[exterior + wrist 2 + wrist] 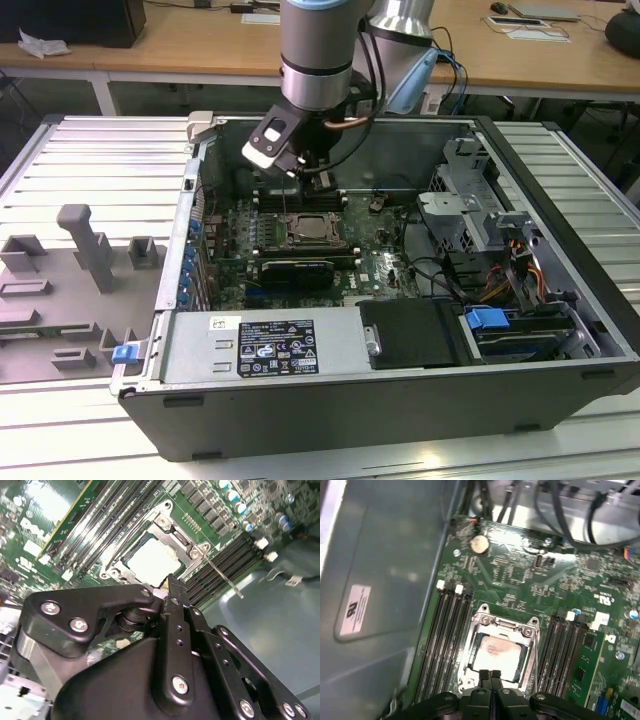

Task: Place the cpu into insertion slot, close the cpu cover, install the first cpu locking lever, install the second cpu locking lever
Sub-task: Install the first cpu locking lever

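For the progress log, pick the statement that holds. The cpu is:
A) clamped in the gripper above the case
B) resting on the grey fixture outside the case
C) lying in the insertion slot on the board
C: in the first wrist view the cpu lies flat in the insertion slot, and its pale top shows through the window of the cpu cover.

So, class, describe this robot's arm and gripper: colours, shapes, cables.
The arm is a silver-grey cylinder with a black band and pale blue joint cap; blue cables run beside it. A white box sits at the wrist. The gripper is black linkage plates with silver screws.
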### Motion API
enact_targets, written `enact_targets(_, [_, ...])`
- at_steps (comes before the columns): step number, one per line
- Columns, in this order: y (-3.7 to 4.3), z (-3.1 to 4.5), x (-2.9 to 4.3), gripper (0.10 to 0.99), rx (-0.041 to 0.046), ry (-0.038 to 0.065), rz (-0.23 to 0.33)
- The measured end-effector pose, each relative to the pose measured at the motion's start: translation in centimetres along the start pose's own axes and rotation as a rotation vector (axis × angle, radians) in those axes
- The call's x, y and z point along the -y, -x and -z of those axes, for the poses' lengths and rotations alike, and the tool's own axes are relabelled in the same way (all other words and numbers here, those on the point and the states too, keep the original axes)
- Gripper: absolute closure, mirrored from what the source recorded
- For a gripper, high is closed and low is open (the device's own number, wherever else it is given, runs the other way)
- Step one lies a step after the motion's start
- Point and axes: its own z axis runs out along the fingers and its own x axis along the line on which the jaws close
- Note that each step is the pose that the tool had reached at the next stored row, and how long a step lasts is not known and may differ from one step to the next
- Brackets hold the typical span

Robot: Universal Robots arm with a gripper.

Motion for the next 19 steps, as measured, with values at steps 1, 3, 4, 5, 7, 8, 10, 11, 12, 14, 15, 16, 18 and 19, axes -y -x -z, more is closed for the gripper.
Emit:
enact_targets(1, [0.00,0.00,0.00,0.980,-0.0006,-0.002,0.020])
enact_targets(3, [0.00,0.00,0.00,0.980,-0.0013,-0.006,0.053])
enact_targets(4, [0.00,0.00,0.00,0.980,-0.0016,-0.007,0.062])
enact_targets(5, [0.00,0.00,0.00,0.980,-0.0021,-0.008,0.073])
enact_targets(7, [0.00,0.00,0.00,0.980,-0.0025,-0.011,0.095])
enact_targets(8, [0.00,0.00,0.01,0.980,-0.0023,-0.012,0.103])
enact_targets(10, [0.00,0.00,0.01,0.980,-0.0022,-0.014,0.121])
enact_targets(11, [0.00,0.00,0.01,0.980,-0.0023,-0.016,0.130])
enact_targets(12, [0.00,0.00,0.01,0.980,-0.0031,-0.018,0.149])
enact_targets(14, [-0.01,0.00,0.01,0.980,-0.0050,-0.022,0.192])
enact_targets(15, [0.00,0.00,0.01,0.980,-0.0060,-0.024,0.213])
enact_targets(16, [0.00,0.00,0.01,0.980,-0.0076,-0.028,0.248])
enact_targets(18, [0.00,0.00,0.01,0.980,-0.0105,-0.035,0.310])
enact_targets(19, [0.00,0.00,0.01,0.980,-0.0120,-0.038,0.342])
